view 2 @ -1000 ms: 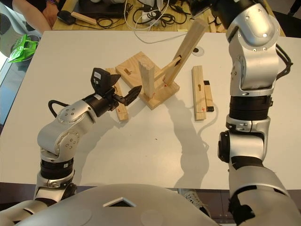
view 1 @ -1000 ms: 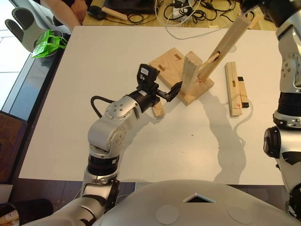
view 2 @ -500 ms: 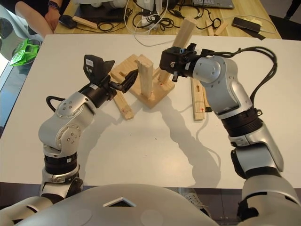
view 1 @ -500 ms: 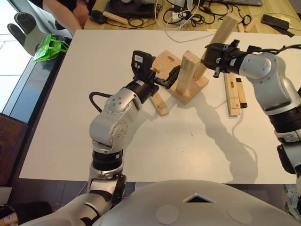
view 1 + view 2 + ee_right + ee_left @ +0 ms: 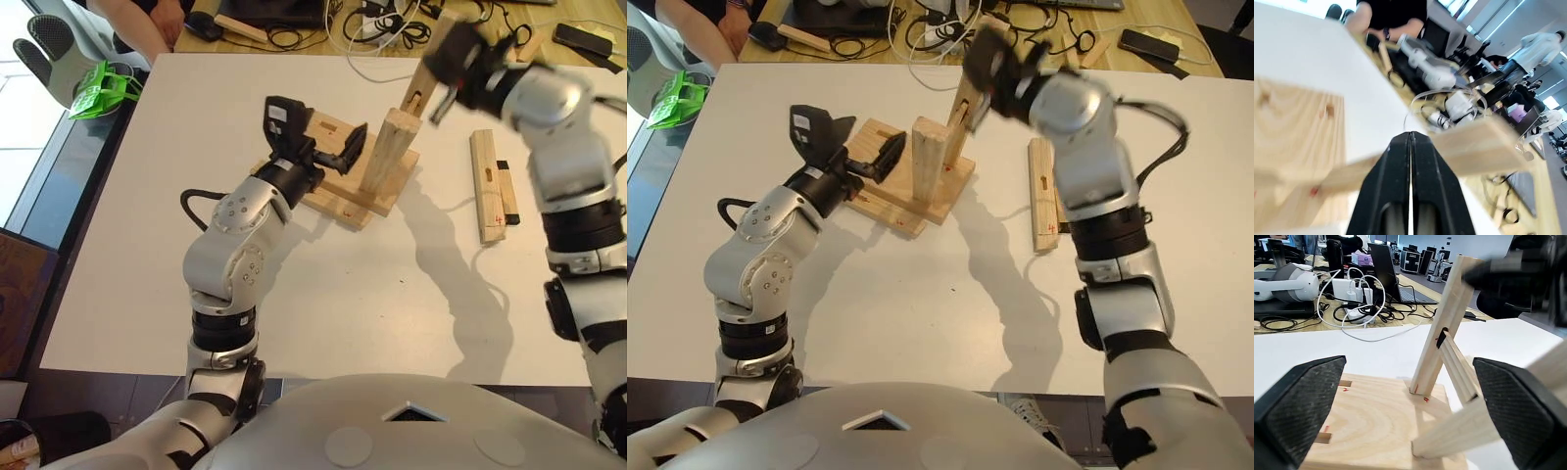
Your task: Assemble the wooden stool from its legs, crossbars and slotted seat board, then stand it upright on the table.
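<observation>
White desk (image 5: 147, 245), cables (image 5: 382, 24) along its far edge, my left gripper (image 5: 333, 157) spread open over seat board (image 5: 343, 191), right gripper (image 5: 453, 61) pinched shut at tilted leg (image 5: 419, 90), steeper than before.

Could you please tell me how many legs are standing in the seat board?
2: the near leg at the front of the seat board, and the far leg behind it. None seems hidden.

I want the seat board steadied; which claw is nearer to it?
Left. The left claw hangs open just over the seat board; the right claw is higher, by the top of the tilted leg.
</observation>
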Controlling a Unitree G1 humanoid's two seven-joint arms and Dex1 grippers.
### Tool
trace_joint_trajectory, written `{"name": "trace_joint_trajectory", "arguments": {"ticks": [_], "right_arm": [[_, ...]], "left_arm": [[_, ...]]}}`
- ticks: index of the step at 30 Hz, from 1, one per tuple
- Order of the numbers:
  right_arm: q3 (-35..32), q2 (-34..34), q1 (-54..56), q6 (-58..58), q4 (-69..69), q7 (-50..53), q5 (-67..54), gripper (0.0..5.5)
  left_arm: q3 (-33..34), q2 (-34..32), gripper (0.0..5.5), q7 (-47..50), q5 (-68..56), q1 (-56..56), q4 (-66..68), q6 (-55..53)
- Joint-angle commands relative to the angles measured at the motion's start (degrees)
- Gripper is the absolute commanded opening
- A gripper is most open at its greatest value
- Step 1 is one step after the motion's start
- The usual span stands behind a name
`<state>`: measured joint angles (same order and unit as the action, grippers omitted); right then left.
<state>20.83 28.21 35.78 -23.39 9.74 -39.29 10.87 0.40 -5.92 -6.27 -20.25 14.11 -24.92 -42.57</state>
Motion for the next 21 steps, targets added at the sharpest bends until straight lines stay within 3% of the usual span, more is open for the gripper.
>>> {"name": "trace_joint_trajectory", "arguments": {"ticks": [1,4,8,17,21], "right_arm": [[6.91,1.69,-8.1,0.95,2.14,-3.98,3.31,0.04],[4.73,-0.69,-6.34,-0.53,2.36,-0.97,3.56,0.04],[2.51,1.53,-3.26,-4.02,-3.03,0.14,6.44,0.04],[-8.11,-5.27,16.79,-6.66,-5.92,3.76,0.88,0.04],[-4.59,-7.44,12.27,-6.78,0.11,1.27,-0.48,0.04]], "left_arm": [[6.61,1.67,4.8,6.07,1.8,3.84,3.34,3.53],[6.91,2.04,4.8,6.89,2.27,3.41,4.21,3.94],[6.36,2.45,4.8,6.87,2.27,2.74,4.32,4.04],[6.01,2.81,4.8,6.95,2.4,2.82,4.8,4.67],[5.79,2.99,4.8,7.1,2.32,3.21,4.85,4.74]]}}
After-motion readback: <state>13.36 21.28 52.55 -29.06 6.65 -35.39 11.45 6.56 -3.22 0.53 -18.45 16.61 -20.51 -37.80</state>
